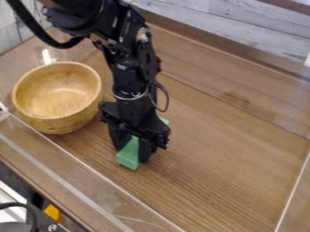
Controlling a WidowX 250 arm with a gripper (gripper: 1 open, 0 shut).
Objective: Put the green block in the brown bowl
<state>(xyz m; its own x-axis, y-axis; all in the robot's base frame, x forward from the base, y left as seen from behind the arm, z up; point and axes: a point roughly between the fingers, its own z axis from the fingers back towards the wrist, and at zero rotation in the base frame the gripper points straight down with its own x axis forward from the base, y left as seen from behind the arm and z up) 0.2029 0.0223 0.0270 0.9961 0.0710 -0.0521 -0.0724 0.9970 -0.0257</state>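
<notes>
The green block (130, 155) is a small bright green bar on the wooden table, near its front middle. My gripper (133, 148) points straight down over it, with the black fingers shut on the block's upper part; the near end shows below them and the far end behind them on the right. The brown bowl (54, 96) is round, light wood with a thick rim, and stands to the left of the gripper, empty inside.
The black arm (109, 41) reaches in from the upper left, passing to the right of the bowl. A clear plastic wall (72, 168) runs along the table's front and right. A cable and dark gear (31, 216) sit at the bottom left corner.
</notes>
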